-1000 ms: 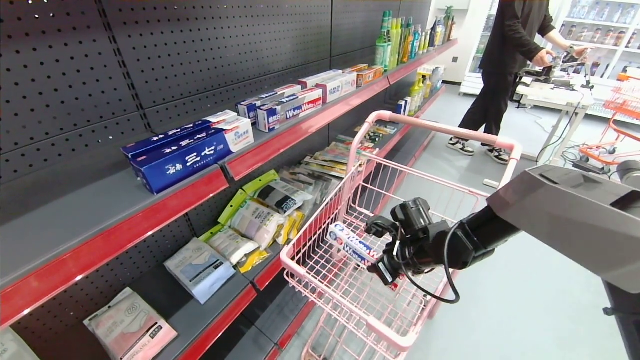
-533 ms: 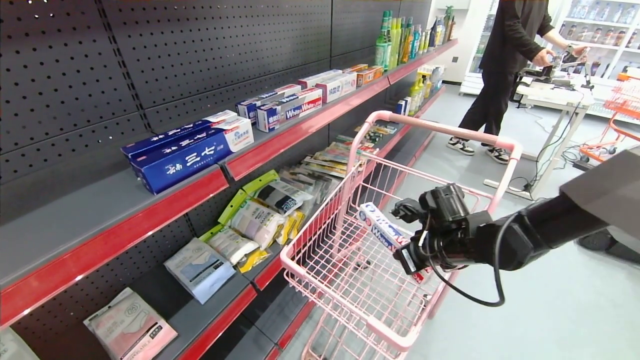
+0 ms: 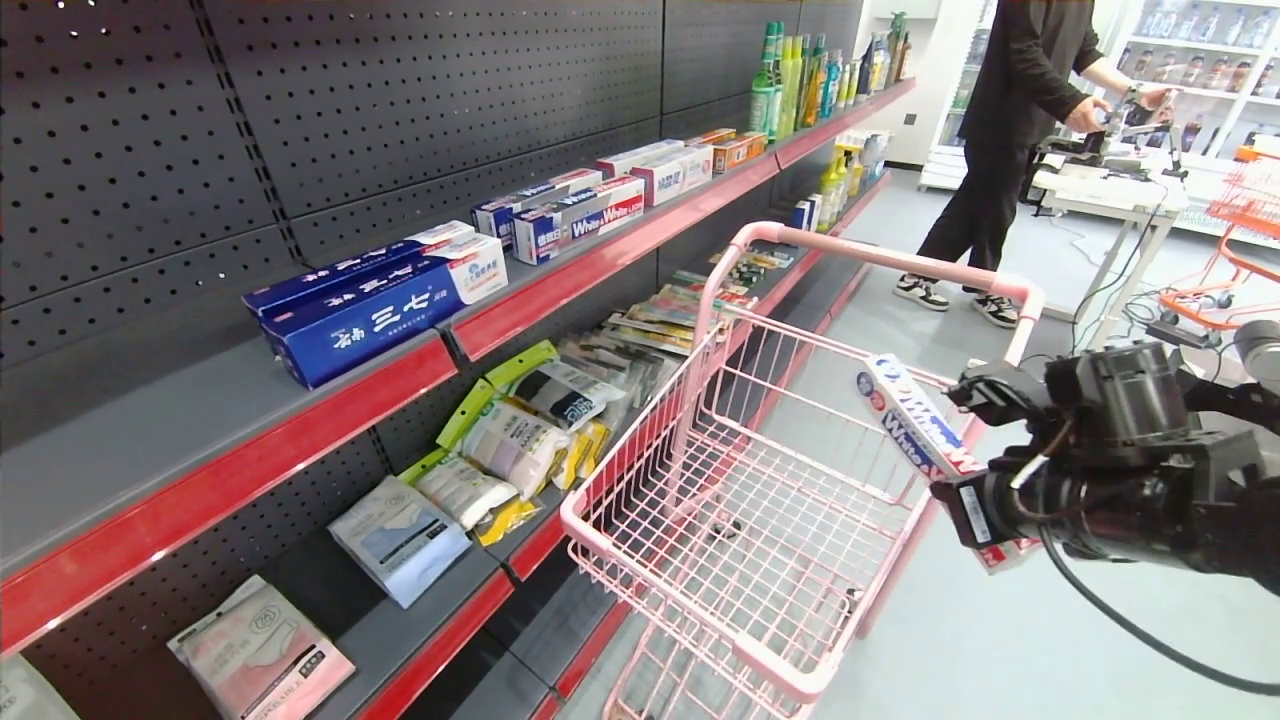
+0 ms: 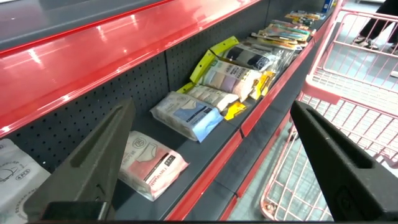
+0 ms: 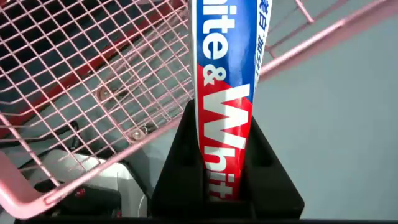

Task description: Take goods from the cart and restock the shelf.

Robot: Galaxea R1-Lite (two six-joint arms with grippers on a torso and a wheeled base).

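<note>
My right gripper (image 3: 985,500) is shut on a white, blue and red toothpaste box (image 3: 912,422), held up over the right rim of the pink cart (image 3: 790,680). The right wrist view shows the box (image 5: 224,81) clamped between the black fingers (image 5: 180,155), with the cart's wire basket (image 5: 93,93) beneath. Matching toothpaste boxes (image 3: 580,215) lie on the upper shelf (image 3: 250,470) with its red edge. My left gripper (image 4: 211,186) is open and holds nothing, facing the lower shelf (image 4: 205,180) beside the cart (image 4: 348,81).
Blue boxes (image 3: 380,300) sit on the upper shelf with bare grey shelf to their left. Soft packs (image 3: 400,535) line the lower shelf. Bottles (image 3: 790,80) stand at the far end. A person (image 3: 1010,130), a white table (image 3: 1110,190) and an orange cart (image 3: 1230,250) stand beyond.
My right arm has lifted the toothpaste box out of the cart's basket and carried it up and to the right, to above the cart's right rim.
</note>
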